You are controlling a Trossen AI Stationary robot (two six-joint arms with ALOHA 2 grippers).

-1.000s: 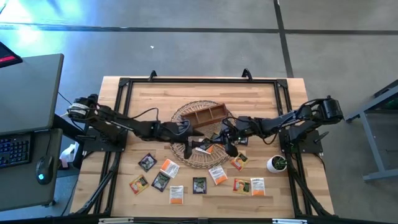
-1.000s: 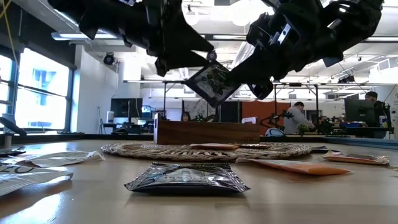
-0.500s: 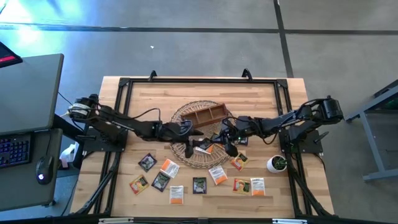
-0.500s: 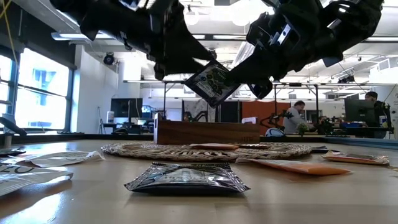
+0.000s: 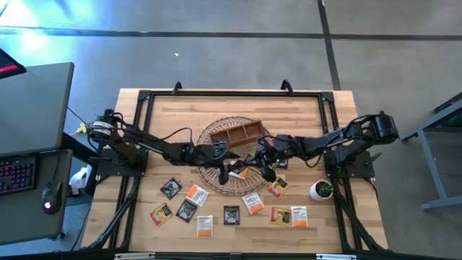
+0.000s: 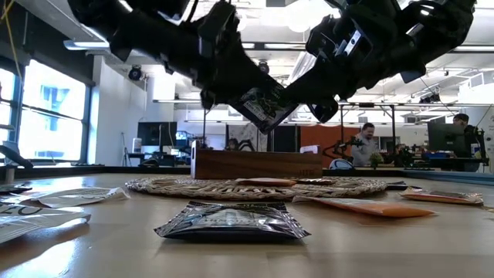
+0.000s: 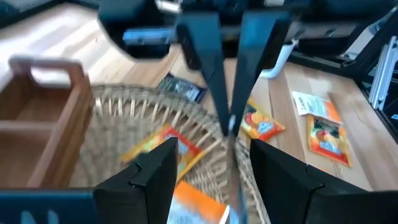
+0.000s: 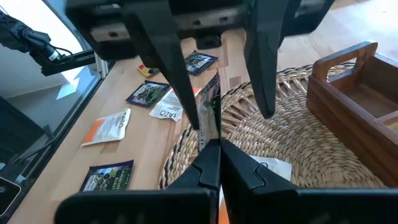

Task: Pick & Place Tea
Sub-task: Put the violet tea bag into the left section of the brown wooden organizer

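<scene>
A black tea sachet (image 6: 266, 104) hangs in the air above the round wicker basket (image 5: 214, 134), between the two grippers. My right gripper (image 8: 217, 149), reaching in from the table's right (image 5: 261, 160), is shut on it. My left gripper (image 7: 211, 147), reaching in from the left (image 5: 228, 159), is open. One of its fingers stands on either side of the sachet's free end (image 8: 213, 93); I cannot tell whether they touch it. Orange and white sachets (image 5: 235, 172) lie in the basket. Several more sachets (image 5: 231, 214) lie flat on the table toward its near edge. My right gripper pinches the black sachet between its two shut fingers at the edge nearest them (image 8: 211, 134). The fingers come from the table's right, slanting down. The sachet is lifted clear of the basket and tilted, one corner low (image 6: 262, 127); it shows edge-on in both wrist views.
The brown wooden compartment tray (image 5: 242, 132) stands on the far part of the basket, just beyond both grippers. A small white pot with a plant (image 5: 321, 190) stands at the table's right. A black sachet (image 6: 231, 222) lies close to the low camera. People sit in the room behind.
My left gripper has moved toward the table's right, up to the held sachet, so that its open fingers now stand around the sachet's free end. My right gripper and the sachet have kept still.
</scene>
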